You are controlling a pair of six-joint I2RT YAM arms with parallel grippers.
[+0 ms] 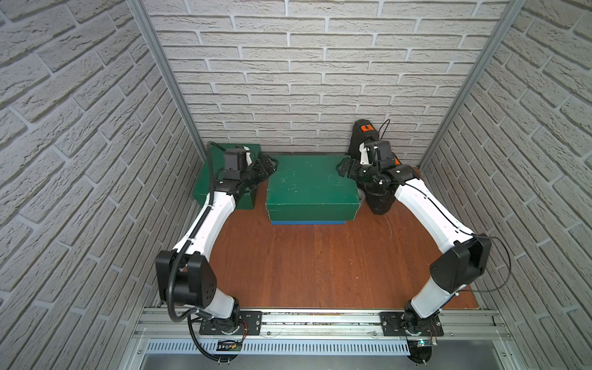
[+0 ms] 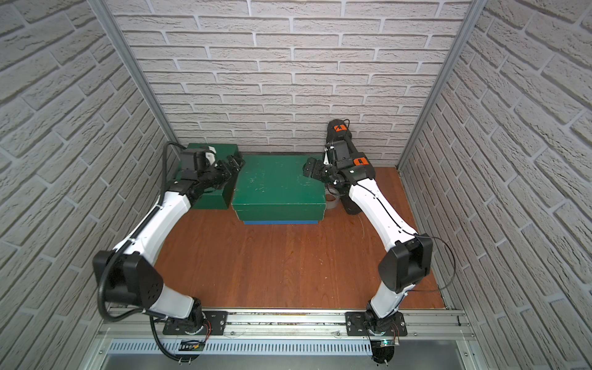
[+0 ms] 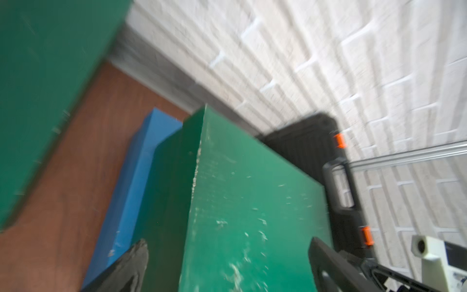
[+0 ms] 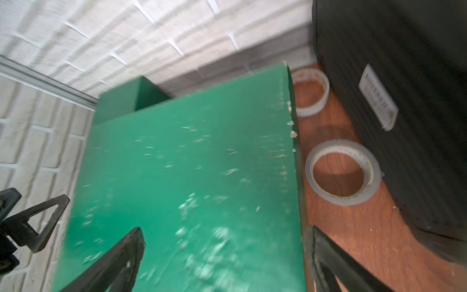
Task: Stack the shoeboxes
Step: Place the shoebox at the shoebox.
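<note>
- Stack state: green shoebox [image 1: 312,185] sits on the blue shoebox [image 1: 307,222], mid-tabletop [image 1: 320,266] near the back wall. The second green shoebox [image 1: 202,183] stands apart at the left rear, partly under the left arm, not yet stacked.
- Left tool [image 1: 270,163]: fingers spread wide, nothing held, at the top box's left far corner. In the left wrist view the lid edge lies between the fingers.
- Right tool [image 1: 342,168]: fingers spread wide, nothing held, at the right far corner.
- Risk 1: either tool could catch the lid edge on pulling away and drag the top box. The left wrist view shows the blue box jutting out from under it, so the pair looks misaligned already.
- Risk 2: the remaining box looks too wide for one tool. A pinch on the lid rim may lift only the lid. A two-arm squeeze may slip.
- Risk 3: a third box set on an offset pair could tip or slide.
- Risk 4: the right side is crowded. A grey tape roll [image 4: 341,198], a white tape roll [image 4: 326,92] and the black case [image 1: 379,201] lie just beside the stack, so a low swing could knock them.
- Writing: white sticker [image 4: 377,97] on the case, print too blurred to read. No brand is legible on any shoebox, only scuffs.
</note>
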